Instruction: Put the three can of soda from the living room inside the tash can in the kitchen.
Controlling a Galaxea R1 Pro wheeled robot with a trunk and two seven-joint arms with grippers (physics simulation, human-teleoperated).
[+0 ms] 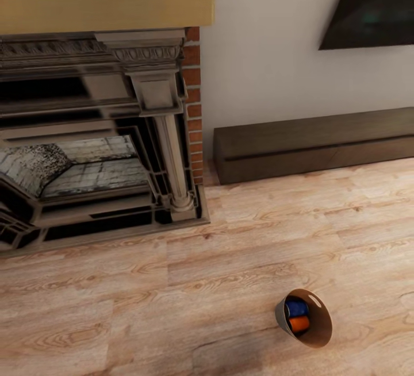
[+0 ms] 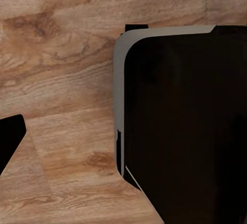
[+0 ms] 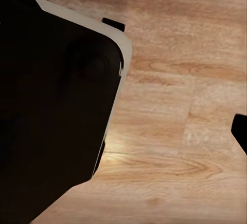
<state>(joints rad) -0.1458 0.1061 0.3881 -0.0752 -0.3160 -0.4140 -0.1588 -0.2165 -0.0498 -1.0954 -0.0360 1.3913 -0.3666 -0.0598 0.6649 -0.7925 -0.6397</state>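
The tash can [image 1: 315,330] sits on the light wood floor at the lower right of the head view, a small grey bin with a coppery-brown inside and its mouth turned toward the camera. Inside it lie a dark blue can of soda [image 1: 296,307] and an orange can of soda [image 1: 299,323], side by side. Whether another can lies under them is hidden. A single dark fingertip [image 2: 10,139] of the left gripper shows at the edge of the left wrist view, and a fingertip [image 3: 241,131] of the right gripper likewise in the right wrist view. Both hang over bare floor with nothing seen in them.
A brick fireplace [image 1: 98,134] with a wooden mantel fills the left. A long dark low cabinet [image 1: 313,145] runs along the white wall, under a wall TV [image 1: 374,5]. The robot's black, grey-edged base [image 2: 180,126] [image 3: 51,106] shows in both wrist views.
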